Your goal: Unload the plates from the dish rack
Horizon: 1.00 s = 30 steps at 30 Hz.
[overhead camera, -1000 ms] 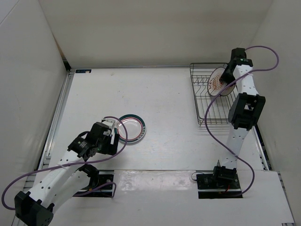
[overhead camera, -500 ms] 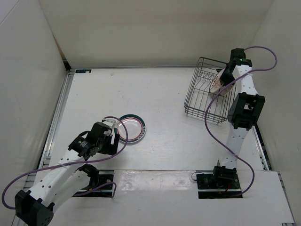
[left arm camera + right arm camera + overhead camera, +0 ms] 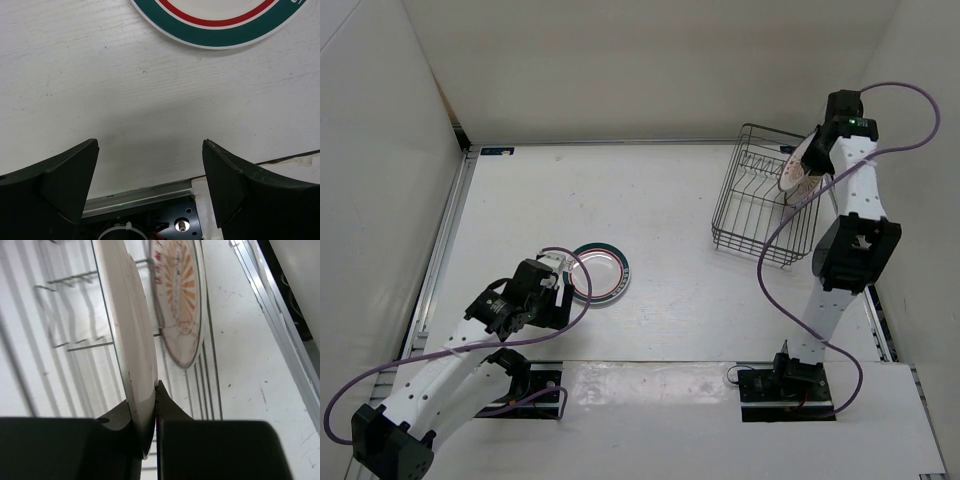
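- White plate [image 3: 125,325], seen from its edge, is pinched by the rim in your right claw [image 3: 152,400]. The two fingers are squeezed tight on it.
- Holding the thin rim makes sense, because the plate stands on its edge and there is nothing else to grab.
- This plate is at the far right side of the dish rack [image 3: 750,215]. I cannot tell if its bottom is out of the wires yet.
- A second plate with an orange sunburst [image 3: 180,300] stands just beside the first one. The two are not touching.
- The dark wire rack looks turned at an angle, but flat. My guess is that the plate you hold is coming up free and is not pulling the rack with it.
- Go slow here, because the second plate could slide or fall.
- The plate with teal and pink rings [image 3: 600,272] lies flat on the table [image 3: 670,190], well apart from the rack. That one looks done.
- Your left claw [image 3: 150,155] is wide apart and holds nothing. It sits low, near the ringed plate but not touching it, so it is out of the way.
- The table is white and smooth, with small marks and scratches. A plate could slide on it.
- Plain white walls [image 3: 620,60] stand on three sides.
- A metal rail [image 3: 270,305] runs along the right edge of the table.
- Purple cables [image 3: 775,270] loop off both arms.
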Tool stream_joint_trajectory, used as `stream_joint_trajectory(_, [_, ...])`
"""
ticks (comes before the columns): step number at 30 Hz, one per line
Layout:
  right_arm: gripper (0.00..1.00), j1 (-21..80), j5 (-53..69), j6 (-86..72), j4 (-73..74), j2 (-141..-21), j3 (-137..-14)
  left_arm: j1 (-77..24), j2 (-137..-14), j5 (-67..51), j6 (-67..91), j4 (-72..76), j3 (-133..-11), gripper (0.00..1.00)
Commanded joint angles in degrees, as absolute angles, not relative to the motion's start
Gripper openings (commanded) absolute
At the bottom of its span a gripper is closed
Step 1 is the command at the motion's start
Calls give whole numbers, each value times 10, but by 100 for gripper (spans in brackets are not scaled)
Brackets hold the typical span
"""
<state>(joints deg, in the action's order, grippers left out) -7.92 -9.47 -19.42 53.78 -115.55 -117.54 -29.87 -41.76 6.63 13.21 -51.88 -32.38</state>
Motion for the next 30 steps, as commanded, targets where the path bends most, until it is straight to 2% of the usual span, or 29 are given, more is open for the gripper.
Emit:
stream_joint_trajectory(1, [0, -66, -87, -213, 525, -1061, -1198, -300, -409, 71, 138, -513, -333, 96])
stream_joint_trajectory(4, [0, -42, -7, -233, 512, -1002, -1167, -301, -408, 76, 139, -514, -333, 96])
stream_joint_trajectory(5, [0, -35, 82, -241, 492, -987, -1112, -300, -407, 78, 140, -516, -334, 96])
stream_joint_trajectory(7, [0, 18, 127, -272, 450, -923, -1052, -300, -407, 78, 139, -515, -333, 96])
stream_joint_trajectory(8, [0, 34, 158, -280, 415, -906, -951, -300, -408, 79, 138, -515, -333, 96])
stream_joint_trajectory(9, [0, 82, 159, -306, 377, -845, -913, -300, -408, 79, 140, -514, -333, 96])
stream_joint_trajectory(10, [0, 99, 158, -315, 327, -825, -799, -300, -410, 80, 139, -514, -332, 96])
stream_joint_trajectory(12, [0, 148, 141, -354, 265, -754, -737, -300, -412, 77, 139, -516, -333, 96])
stream_joint_trajectory(13, [0, 157, 132, -365, 252, -730, -663, -300, -412, 77, 140, -514, -333, 96])
stream_joint_trajectory(17, [0, 231, 115, -423, 203, -679, -536, -301, -418, 76, 139, -513, -332, 96])
stream_joint_trajectory(20, [0, 276, 84, -442, 174, -657, -488, -301, -423, 79, 138, -515, -333, 96])
stream_joint_trajectory(30, [0, 323, 18, -561, 155, -663, -390, -300, -431, 83, 140, -516, -334, 96])
